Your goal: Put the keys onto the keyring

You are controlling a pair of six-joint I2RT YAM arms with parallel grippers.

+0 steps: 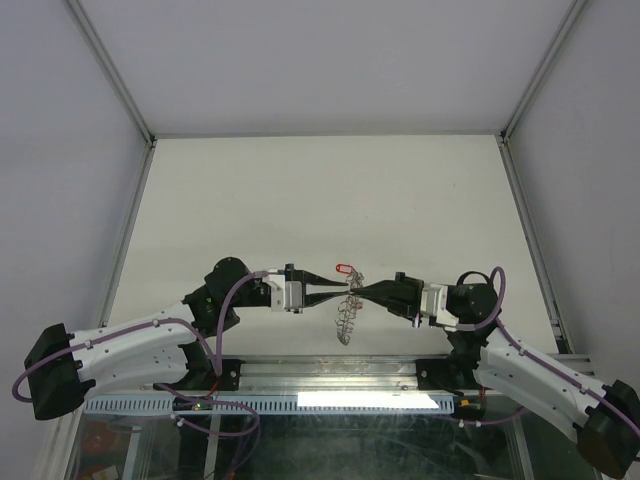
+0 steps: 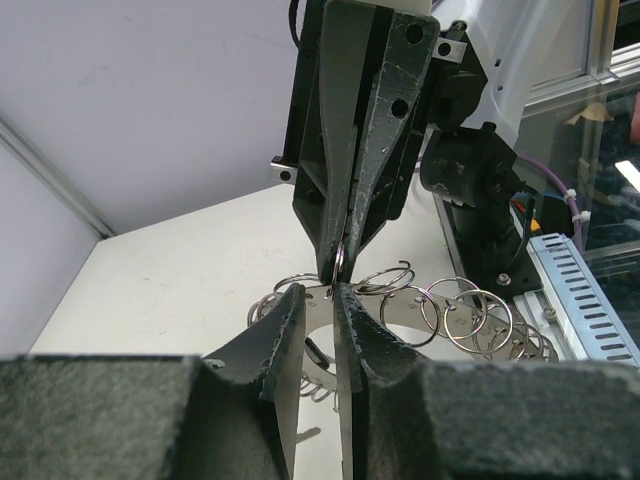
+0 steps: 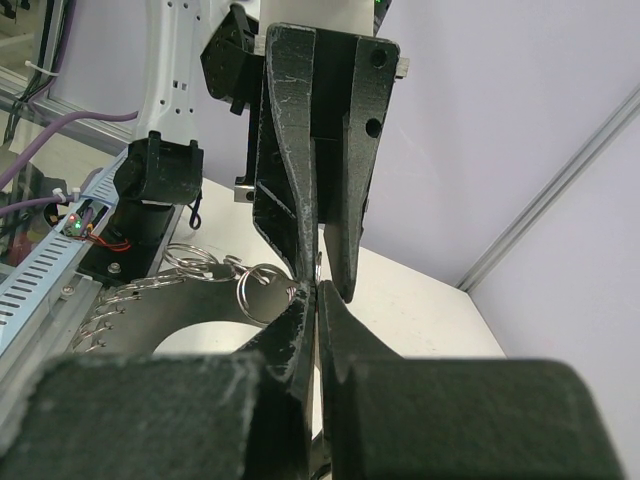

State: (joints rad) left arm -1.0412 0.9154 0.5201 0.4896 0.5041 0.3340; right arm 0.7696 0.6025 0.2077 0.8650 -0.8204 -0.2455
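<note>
Left wrist view, nearest first: the left gripper is seen from behind, its two dark fingers standing a narrow slit apart. Whether any wire is pinched in that slit cannot be told. Tip to tip with it, reaching in from the top of this view, the right gripper is met, its jaws pressed together on a thin loop of wire. That loop is judged to belong to the keyring, whose silver rings are strung out below and to the right of the meeting tips, above the pale table. From the top view, the keys are known by the red tag, found just on the far side of the left jaws' tips; its exact contact with the ring cannot be made out. The step in hand is judged to be passing the keyring from the right gripper to the left. To do it well, the ring should be clamped firmly by the right jaws. The left jaws should close on the ring before the right jaws let go, so nothing is twisted or dropped.
</note>
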